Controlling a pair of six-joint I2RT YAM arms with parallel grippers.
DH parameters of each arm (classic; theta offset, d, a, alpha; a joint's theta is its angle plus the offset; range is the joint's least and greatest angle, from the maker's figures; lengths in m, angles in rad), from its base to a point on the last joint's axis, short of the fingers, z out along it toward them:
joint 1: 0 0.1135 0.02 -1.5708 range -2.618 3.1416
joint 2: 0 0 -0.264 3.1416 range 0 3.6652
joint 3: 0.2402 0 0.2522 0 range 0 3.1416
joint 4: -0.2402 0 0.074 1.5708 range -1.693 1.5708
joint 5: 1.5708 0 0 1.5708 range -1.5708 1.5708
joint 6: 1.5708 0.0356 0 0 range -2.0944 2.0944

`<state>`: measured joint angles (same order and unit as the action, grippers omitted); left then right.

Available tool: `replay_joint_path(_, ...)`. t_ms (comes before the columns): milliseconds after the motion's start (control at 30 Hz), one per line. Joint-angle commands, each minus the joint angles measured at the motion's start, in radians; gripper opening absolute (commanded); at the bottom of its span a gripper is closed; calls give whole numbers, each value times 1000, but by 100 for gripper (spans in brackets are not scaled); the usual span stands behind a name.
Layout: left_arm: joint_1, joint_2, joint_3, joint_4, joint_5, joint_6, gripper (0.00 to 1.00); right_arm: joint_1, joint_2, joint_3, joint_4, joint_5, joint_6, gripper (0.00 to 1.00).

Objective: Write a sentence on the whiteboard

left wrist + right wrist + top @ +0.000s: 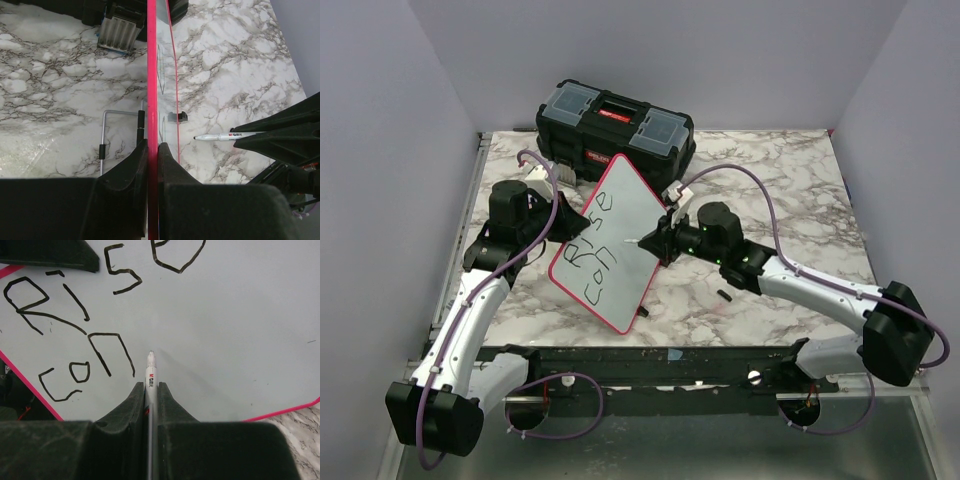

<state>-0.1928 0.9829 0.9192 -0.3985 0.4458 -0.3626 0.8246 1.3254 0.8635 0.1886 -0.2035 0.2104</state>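
Whiteboard [615, 240]: up on edge over the middle of the marble table [770, 200], turned like a diamond, 1 corner low toward the near edge, top corner just in front of the black toolbox [616, 125]. Pink-red rim shows edge-on in the left wrist view [151, 75].

Sentence [75, 330]: black strokes on the board's left part, 2 lines so far. "Rise" on top; under it "co" and 1 open, angular stroke. Rest of the face is blank.

Left gripper [152, 150]: clenched on the board's rim, 1 finger on each face.

Right gripper [151, 390]: clamped on the marker pen [150, 370], tip aimed at the blank face beside the last stroke. Cannot tell if the tip touches.

1 small dark piece [723, 295] lies on the table under the right arm; too small to tell what it is.
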Motion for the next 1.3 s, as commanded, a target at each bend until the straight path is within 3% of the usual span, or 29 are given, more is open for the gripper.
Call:
replay_joint_path(0, -18, 11, 6, -45, -19, 93, 0, -5, 30, 56, 44, 26, 14, 1)
replay_joint_path(367, -19, 12, 6, -46, -22, 94, 0, -5, 123, 138, 51, 42, 21, 1)
replay_joint_path(767, -22, 12, 9, -48, -28, 96, 0, -5, 187, 197, 16, -45, 11, 1)
replay_joint_path(1267, -22, 9, 7, -48, -32, 96, 0, 13, 170, 120, -12, -118, 16, 1)
